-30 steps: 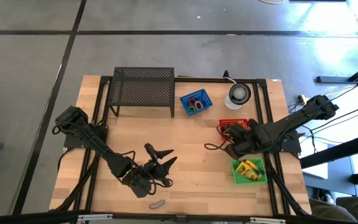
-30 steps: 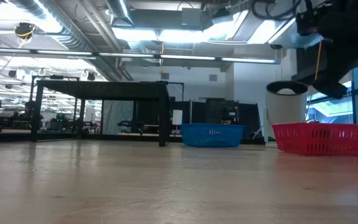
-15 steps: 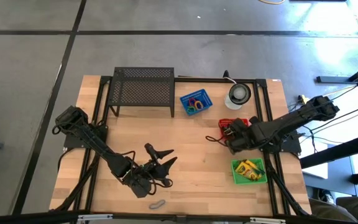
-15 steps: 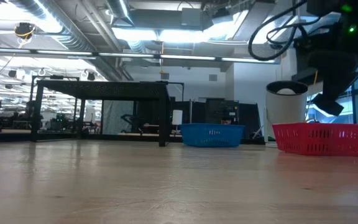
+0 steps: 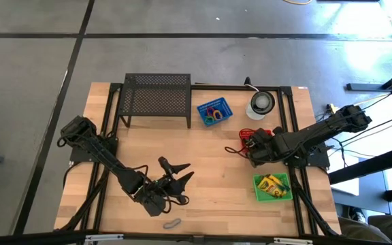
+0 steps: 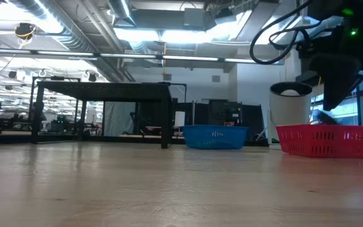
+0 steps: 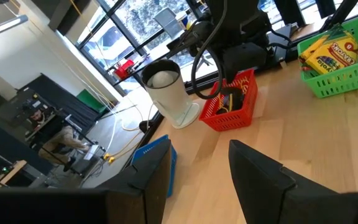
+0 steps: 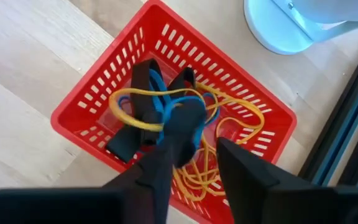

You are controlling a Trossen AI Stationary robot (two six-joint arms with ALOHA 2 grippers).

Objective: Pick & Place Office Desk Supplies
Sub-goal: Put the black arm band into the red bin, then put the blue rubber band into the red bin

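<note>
My right gripper (image 8: pixel 209 135) stands open over the red basket (image 8: pixel 89 102), pointing steeply down; it also shows above the red basket (image 6: pixel 329 140) in the low view. Yellow and blue rubber bands (image 8: pixel 229 121) and black clips (image 8: pixel 126 140) lie in the basket. One fingertip (image 8: pixel 185 121) stands in front of the bands. My left gripper (image 5: pixel 179 175) hovers open near the table's front, roughly level. A blue basket (image 5: pixel 214 111) holds coloured bands. A green basket (image 5: pixel 272 187) holds crayon boxes (image 7: pixel 331 53). A grey loop (image 5: pixel 171 223) lies on the table by the front edge. My right gripper comes at the red basket from above, slanting down. One fingertip (image 8: pixel 185 121) overlaps the blue and yellow bands (image 8: pixel 157 109) that lie in the basket. I cannot tell whether it touches them. A dark object, just let go, is between the two fingers.
A black wire-mesh rack (image 5: pixel 156 99) stands at the far left. A round white-and-dark disc (image 5: pixel 260 102) sits at the far right, behind the red basket. Bare wood lies between the two arms at the table's middle.
My right gripper has gone down and a little toward the table's far edge, ending over the red basket, and has turned slightly. My left arm has kept still.
</note>
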